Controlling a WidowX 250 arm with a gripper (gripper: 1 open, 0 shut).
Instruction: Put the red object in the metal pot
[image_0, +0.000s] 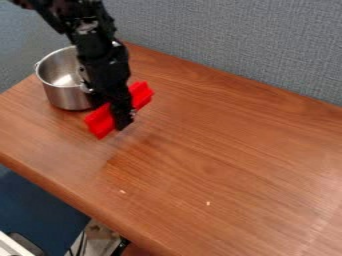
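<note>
The red object (102, 119) is a bright red elongated block, held a little above the wooden table and tilted. My gripper (120, 110) is shut on its middle, black fingers straddling it from above. The metal pot (60, 78), shiny steel with a rolled rim, stands on the table just to the upper left of the block, its inside showing nothing. The black arm reaches down from the top left and hides part of the pot's right rim.
The wooden table (227, 150) stretches to the right and front, with its front edge running diagonally at lower left. A grey wall rises behind the table's far edge.
</note>
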